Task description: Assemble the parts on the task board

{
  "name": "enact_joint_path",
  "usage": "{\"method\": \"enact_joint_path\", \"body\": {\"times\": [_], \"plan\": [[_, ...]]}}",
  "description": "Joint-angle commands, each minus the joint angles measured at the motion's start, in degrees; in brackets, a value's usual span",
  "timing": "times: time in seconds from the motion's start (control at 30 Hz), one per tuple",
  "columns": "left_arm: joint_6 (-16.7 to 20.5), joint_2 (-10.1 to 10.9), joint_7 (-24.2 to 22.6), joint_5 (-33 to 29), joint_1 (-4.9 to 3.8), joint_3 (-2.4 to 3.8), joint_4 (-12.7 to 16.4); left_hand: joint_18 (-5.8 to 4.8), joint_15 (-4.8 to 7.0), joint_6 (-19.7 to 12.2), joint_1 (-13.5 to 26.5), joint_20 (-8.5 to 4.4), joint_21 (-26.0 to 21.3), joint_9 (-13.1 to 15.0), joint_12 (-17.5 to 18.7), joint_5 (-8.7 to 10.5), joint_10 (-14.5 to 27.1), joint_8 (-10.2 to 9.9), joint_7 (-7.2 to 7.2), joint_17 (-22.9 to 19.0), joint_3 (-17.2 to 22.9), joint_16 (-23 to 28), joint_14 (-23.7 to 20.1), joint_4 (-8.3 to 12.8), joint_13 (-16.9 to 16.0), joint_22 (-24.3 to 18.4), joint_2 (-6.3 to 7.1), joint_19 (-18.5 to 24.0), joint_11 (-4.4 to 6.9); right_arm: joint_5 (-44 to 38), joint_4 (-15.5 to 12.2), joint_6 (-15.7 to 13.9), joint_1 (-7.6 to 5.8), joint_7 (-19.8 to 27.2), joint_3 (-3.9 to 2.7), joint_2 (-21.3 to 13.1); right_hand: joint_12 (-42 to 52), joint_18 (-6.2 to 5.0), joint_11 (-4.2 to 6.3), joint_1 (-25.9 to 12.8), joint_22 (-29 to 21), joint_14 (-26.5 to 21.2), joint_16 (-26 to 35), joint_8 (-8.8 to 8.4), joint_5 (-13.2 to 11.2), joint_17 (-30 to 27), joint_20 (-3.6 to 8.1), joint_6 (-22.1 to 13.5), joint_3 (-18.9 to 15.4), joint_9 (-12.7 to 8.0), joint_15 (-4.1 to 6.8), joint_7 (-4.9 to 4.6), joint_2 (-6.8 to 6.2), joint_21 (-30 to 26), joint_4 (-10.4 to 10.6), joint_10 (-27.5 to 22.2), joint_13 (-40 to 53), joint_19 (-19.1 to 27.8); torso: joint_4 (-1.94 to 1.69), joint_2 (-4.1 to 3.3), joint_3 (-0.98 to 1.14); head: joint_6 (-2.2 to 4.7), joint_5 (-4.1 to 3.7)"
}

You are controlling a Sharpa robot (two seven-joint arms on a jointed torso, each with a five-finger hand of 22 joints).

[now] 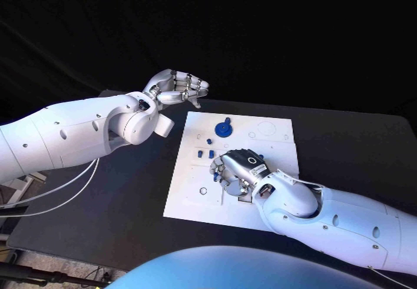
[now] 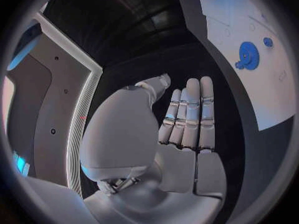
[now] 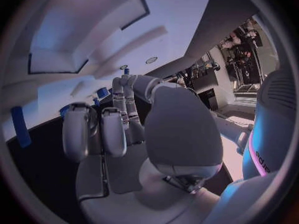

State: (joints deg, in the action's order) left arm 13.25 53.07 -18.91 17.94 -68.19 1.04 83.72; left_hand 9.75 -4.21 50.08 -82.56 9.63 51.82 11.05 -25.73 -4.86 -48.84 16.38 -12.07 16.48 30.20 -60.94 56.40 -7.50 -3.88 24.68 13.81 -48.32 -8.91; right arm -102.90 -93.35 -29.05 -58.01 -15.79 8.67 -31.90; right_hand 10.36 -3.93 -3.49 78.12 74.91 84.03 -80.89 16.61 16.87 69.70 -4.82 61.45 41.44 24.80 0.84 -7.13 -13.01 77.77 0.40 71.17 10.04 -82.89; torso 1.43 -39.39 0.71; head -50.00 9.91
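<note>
**Right hand held above task board, left hand raised off to the side**

No readable writing on board or parts; a small pink-edged label on the right arm shows in the right wrist view, text only partly legible.

Black table [image 1: 348, 144] carries the white task board [image 1: 269, 144] at its middle. Board has faint outlines and small holes over its surface.

Left arm [image 1: 61, 138] comes in from the left. Left hand [image 1: 176, 88] hangs above the table just off the board's far left corner, touching nothing. Left wrist view: fingers [image 2: 193, 112] straight and pressed together side by side, thumb set apart from them, nothing in the palm. In the head view the fingertips look somewhat curled inward.

Right arm [image 1: 338, 220] comes in from the lower right. Right hand [image 1: 239, 170] is held palm-down over the middle of the board, fingers bent down toward the small blue parts [image 1: 214, 176] at the board's left-centre. Right wrist view: fingers [image 3: 106, 127] curled with small gaps between them. Most likely they pinch a small part, clear of the board.

Blue gear [image 1: 224, 129] lies flat on the far part of the board, apart from both hands. Small blue pegs [image 1: 205, 154] sit between the gear and the right hand, near its fingertips.
</note>
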Motion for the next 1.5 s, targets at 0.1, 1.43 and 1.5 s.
{"method": "enact_joint_path", "body": {"times": [0.1, 1.43, 1.5], "plan": [[-0.3, -0.1, -0.2, -0.2, -0.04, 0.05, 0.1, 0.71, -0.22, -0.3, 0.0, 0.25, -0.2, -0.1, 0.4, -0.19, 0.4, -0.2, -0.04, -0.1, 0.1, 0.3, -0.2, 0.3, 0.1, -0.1, 0.13, 0.1, 0.15, -1.7, 0.3, 0.2, 0.16, -0.6, 0.02, 0.1, 0.2, 0.82, 0.29, -0.2, 7.9, 1.8, 0.2, 0.22, 0.2, -0.1, 0.05, 0.3, 0.3, 0.1, 0.37, 0.0, 0.58, -0.2, 0.0, -0.1, 0.0, -0.3, 0.02, 0.0, 0.0, 0.0, 0.11], [-0.4, 0.0, 0.0, -0.1, -0.05, 0.05, 0.2, 0.71, -0.28, -0.4, 0.0, 0.32, -0.3, -0.1, 0.4, -0.19, 0.8, -0.2, -0.09, -0.1, 0.0, 0.4, -0.4, 0.5, 0.1, -0.1, 0.08, 0.1, 0.09, -2.9, 0.5, 3.3, 0.21, -1.2, 0.32, 0.3, 0.1, 0.79, 0.26, -0.4, 7.9, 1.9, 0.2, 0.22, 0.2, 0.0, 0.05, 0.2, 0.4, 0.1, 0.35, -0.04, 0.63, -0.3, -0.3, -0.1, 0.1, -0.2, 0.06, 0.06, 0.0, 0.0, -0.03], [-0.5, 0.1, 0.0, -0.1, -0.05, 0.05, 0.2, 0.71, -0.28, -0.4, 0.0, 0.32, -0.3, -0.1, 0.4, -0.19, 0.8, -0.2, -0.09, -0.1, 0.0, 0.4, -0.4, 0.5, 0.1, -0.1, 0.08, 0.1, 0.09, -2.9, 0.4, 3.3, 0.21, -1.2, 0.33, 0.2, 0.1, 0.8, 0.25, -0.4, 8.0, 1.9, 0.2, 0.23, 0.1, -0.1, 0.05, 0.2, 0.4, 0.2, 0.35, -0.05, 0.59, -0.3, -0.4, -0.1, 0.1, -0.2, 0.05, 0.05, 0.01, 0.0, -0.05]]}}
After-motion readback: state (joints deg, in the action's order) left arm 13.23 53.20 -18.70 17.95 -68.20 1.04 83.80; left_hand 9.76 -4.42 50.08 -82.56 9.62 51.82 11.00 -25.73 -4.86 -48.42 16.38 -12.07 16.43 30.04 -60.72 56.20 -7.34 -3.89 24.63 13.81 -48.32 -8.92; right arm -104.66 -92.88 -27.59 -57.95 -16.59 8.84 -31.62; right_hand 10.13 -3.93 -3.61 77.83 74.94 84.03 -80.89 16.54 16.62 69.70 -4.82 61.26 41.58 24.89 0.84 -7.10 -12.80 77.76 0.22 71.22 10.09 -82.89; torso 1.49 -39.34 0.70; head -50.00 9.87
